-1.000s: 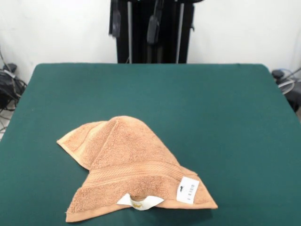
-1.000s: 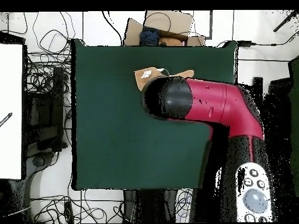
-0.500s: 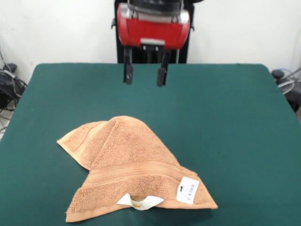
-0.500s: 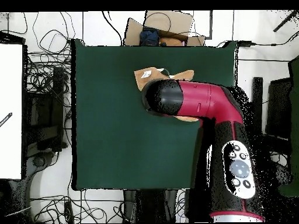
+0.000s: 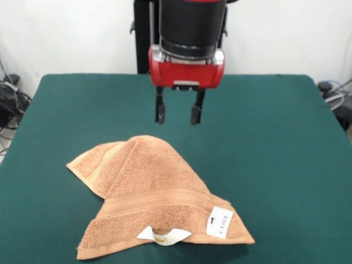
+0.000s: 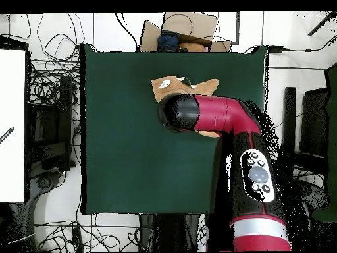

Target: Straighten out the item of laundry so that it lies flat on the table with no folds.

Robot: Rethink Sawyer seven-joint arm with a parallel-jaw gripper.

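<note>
From overhead the red arm (image 6: pixel 224 118) blocks most of the towel (image 5: pixel 157 192), with cable clutter (image 6: pixel 52 92) and a cardboard box (image 6: pixel 191 26) off the table (image 5: pixel 275 137) edges. Since half a second ago the gripper (image 5: pixel 178 115) has dropped lower and closer, fingers spread and empty, hanging above the towel's far peak. Towel hasn't budged: crumpled near the table's front edge, one corner folded over, woven band and white tags (image 5: pixel 220 221) showing.

Orange-tan towel (image 5: pixel 148 190) folded, rumpled, on green table (image 5: pixel 275 137).

Robot lab — tangled cables (image 6: pixel 49 85), bare wall (image 5: pixel 71 33)
</note>
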